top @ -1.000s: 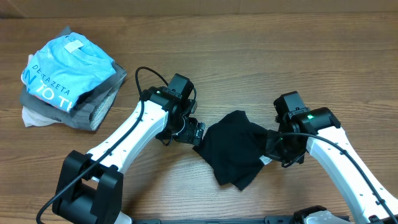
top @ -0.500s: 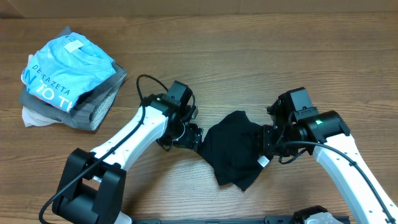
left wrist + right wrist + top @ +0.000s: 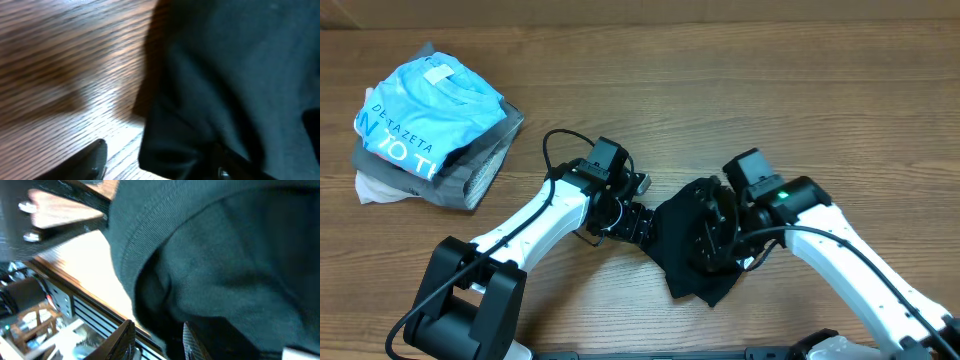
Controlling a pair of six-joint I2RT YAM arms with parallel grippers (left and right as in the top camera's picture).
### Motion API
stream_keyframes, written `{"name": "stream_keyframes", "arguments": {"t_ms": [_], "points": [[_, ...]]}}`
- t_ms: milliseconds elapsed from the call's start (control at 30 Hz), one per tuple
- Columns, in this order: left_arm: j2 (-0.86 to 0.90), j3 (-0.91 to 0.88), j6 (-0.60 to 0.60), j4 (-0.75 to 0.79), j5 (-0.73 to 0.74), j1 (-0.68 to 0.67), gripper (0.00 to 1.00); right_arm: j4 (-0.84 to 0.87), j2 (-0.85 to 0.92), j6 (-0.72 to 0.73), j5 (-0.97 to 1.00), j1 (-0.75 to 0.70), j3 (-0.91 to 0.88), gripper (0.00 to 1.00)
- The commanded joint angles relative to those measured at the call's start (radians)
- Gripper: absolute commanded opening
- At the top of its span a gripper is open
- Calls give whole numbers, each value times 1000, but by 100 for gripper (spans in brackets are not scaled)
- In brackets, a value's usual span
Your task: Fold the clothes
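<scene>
The black T-shirt (image 3: 692,262) lies crumpled on the wooden table, right of centre. My left gripper (image 3: 638,222) sits at its left edge. In the left wrist view the jaws (image 3: 157,162) stand apart: one fingertip (image 3: 95,156) is on bare wood, the other is half buried in the dark cloth (image 3: 230,75), and a fold of shirt hem lies between them. My right gripper (image 3: 715,235) hangs over the middle of the shirt. Its fingers (image 3: 125,340) are parted in the right wrist view, with loose black fabric (image 3: 225,265) bunched against and between them, not pinched.
A folded pile stands at the back left: a light blue shirt with white lettering (image 3: 425,115) on top of grey and white garments (image 3: 470,175). The left arm's base (image 3: 470,300) stands at the front left, near the table's front edge.
My right arm has swung left onto the middle of the shirt and its jaws have parted. The left gripper has narrowed and nudged against the shirt's left edge.
</scene>
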Motion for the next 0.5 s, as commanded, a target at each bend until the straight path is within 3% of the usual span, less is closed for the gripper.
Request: {"name": "stream_keyframes", "arguments": {"t_ms": [0, 233, 467], "points": [[-26, -12, 49, 0, 48, 0, 64, 16, 37, -26, -3, 3, -5, 35], [-26, -12, 50, 9, 48, 0, 59, 23, 73, -99, -93, 21, -5, 34], [-26, -12, 49, 14, 48, 0, 60, 22, 76, -91, -45, 50, -5, 30]]}}
